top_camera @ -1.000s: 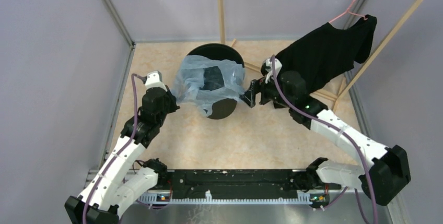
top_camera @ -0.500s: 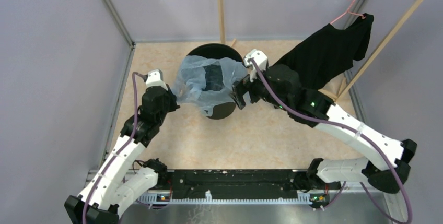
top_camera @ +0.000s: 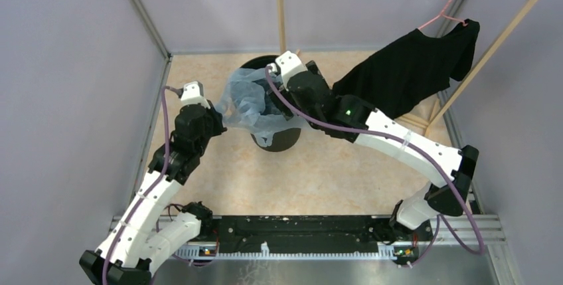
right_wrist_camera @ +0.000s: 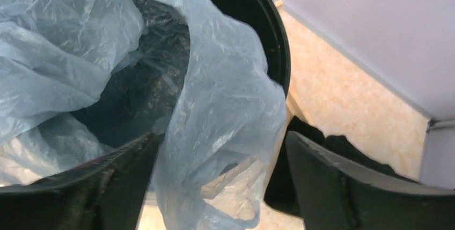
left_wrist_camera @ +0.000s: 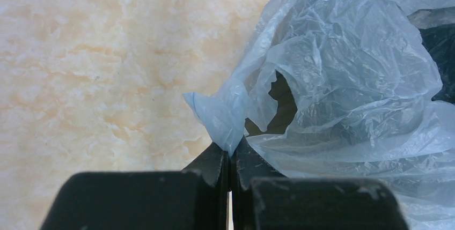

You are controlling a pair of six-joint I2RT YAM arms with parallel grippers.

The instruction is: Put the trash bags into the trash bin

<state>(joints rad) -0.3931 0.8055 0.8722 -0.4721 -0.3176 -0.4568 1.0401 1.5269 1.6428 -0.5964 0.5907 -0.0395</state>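
The pale blue trash bag (top_camera: 244,102) lies spread over the mouth of the black trash bin (top_camera: 277,140), part sagging inside and part hanging over the near-left rim. My left gripper (top_camera: 216,113) is shut on a bunched corner of the bag (left_wrist_camera: 222,120) at the bin's left. My right gripper (top_camera: 273,92) reaches over the bin from the right and is open. In the right wrist view a fold of the bag (right_wrist_camera: 225,112) hangs loose between its spread fingers (right_wrist_camera: 343,182), draped over the bin's rim (right_wrist_camera: 280,53).
A black T-shirt (top_camera: 411,72) hangs on a pink hanger from the wooden clothes rack (top_camera: 511,29) at the back right, close behind my right arm. A rack post (top_camera: 280,9) stands just behind the bin. Grey walls enclose the marbled floor (top_camera: 332,172).
My right arm has swung left from the bin's right side to above its back rim. The bag's right side has drawn in over the mouth. My left gripper keeps its hold.
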